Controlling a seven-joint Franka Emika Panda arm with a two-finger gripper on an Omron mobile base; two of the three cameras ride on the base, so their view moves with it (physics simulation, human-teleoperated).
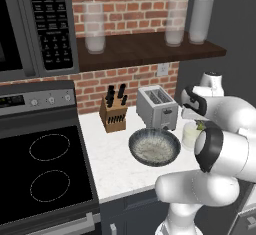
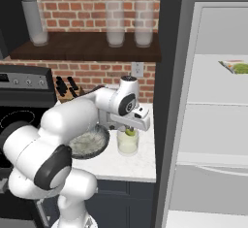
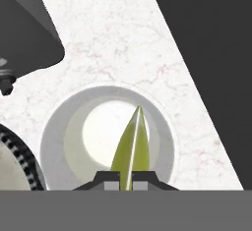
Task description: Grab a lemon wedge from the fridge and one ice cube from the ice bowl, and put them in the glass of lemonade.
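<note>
Lemon wedge (image 3: 132, 144) pinched over glass of lemonade (image 2: 128, 142).
Fingers (image 3: 127, 178) clamped on wedge, directly above glass mouth; glass on counter (image 1: 115, 164) just beside ice bowl (image 1: 154, 147), fridge (image 2: 213, 125) open.

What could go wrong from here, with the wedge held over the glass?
The lemon wedge, pinched in the shut gripper, hangs over the middle of the glass of lemonade, well inside the rim. The ice bowl sits close beside the glass, so a sideways swing could knock either.
</note>
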